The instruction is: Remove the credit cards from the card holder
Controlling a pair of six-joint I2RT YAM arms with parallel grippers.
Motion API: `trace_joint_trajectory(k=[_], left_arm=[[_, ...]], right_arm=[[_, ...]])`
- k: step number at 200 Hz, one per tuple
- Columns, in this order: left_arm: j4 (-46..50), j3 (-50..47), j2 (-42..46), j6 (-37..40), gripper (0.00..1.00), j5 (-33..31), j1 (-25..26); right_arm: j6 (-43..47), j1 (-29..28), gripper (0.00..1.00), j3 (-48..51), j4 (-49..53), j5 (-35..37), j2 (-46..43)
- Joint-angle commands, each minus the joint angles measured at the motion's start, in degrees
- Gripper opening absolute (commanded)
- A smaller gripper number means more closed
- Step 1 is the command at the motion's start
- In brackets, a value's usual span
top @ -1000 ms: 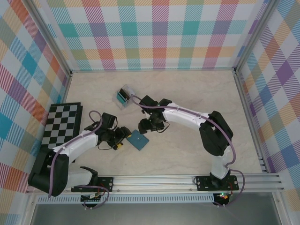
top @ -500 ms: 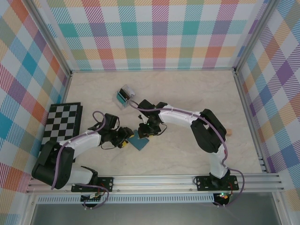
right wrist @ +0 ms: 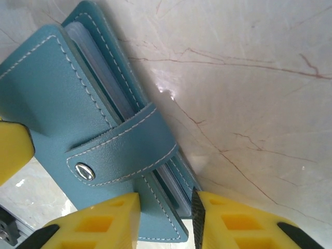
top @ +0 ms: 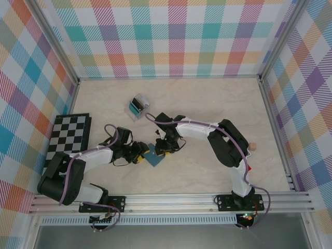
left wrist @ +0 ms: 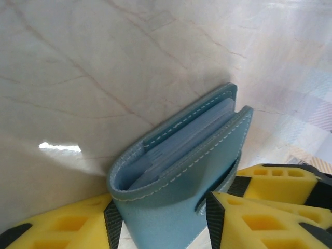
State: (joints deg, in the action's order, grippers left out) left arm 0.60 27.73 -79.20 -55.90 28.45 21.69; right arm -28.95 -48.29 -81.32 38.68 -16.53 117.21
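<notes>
The slate-teal card holder [top: 154,157] lies on the table between the two arms, its tab snapped shut over the open edge [right wrist: 122,148]. My left gripper [top: 140,152] is closing on the holder [left wrist: 171,181] from the left. Its yellow fingers [left wrist: 52,228] stand open around the folded end. Pale credit cards [left wrist: 181,137] show between the panels. My right gripper [top: 165,148] is shut on the holder's [right wrist: 46,88] edge beside the tab. One finger [right wrist: 98,225] lies on the top panel, the other against the card edges [right wrist: 106,78].
A small clear plastic box [top: 137,107] with teal and black contents sits behind the holder. A checkerboard [top: 67,137] lies at the left wall. A small tan object [top: 253,147] rests at the right. Plaid walls enclose the table.
Both grippers have moved in on the card holder, the left one rightward and the right one down. Their jaws have narrowed onto it.
</notes>
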Motion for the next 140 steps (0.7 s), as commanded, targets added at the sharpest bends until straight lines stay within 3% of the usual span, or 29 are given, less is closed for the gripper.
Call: trace_joint_trajectory(k=[1, 53, 140], left_arm=[[-8.4, -1.6, -1.3, 1.3, 0.47, 3.3, 0.5], [-14.8, -2.6, 0.2, 3.0, 0.43, 6.0, 0.5], [-14.7, -2.7, 2.2, 5.4, 0.17, 6.4, 0.6]], right_arm=[[-1.5, 0.6, 0.33, 1.8, -0.3, -1.2, 1.4], [-2.4, 1.3, 0.32, 2.5, -1.3, -3.0, 1.5], [-2.3, 2.8, 0.32, 3.2, -3.0, -4.6, -1.0]])
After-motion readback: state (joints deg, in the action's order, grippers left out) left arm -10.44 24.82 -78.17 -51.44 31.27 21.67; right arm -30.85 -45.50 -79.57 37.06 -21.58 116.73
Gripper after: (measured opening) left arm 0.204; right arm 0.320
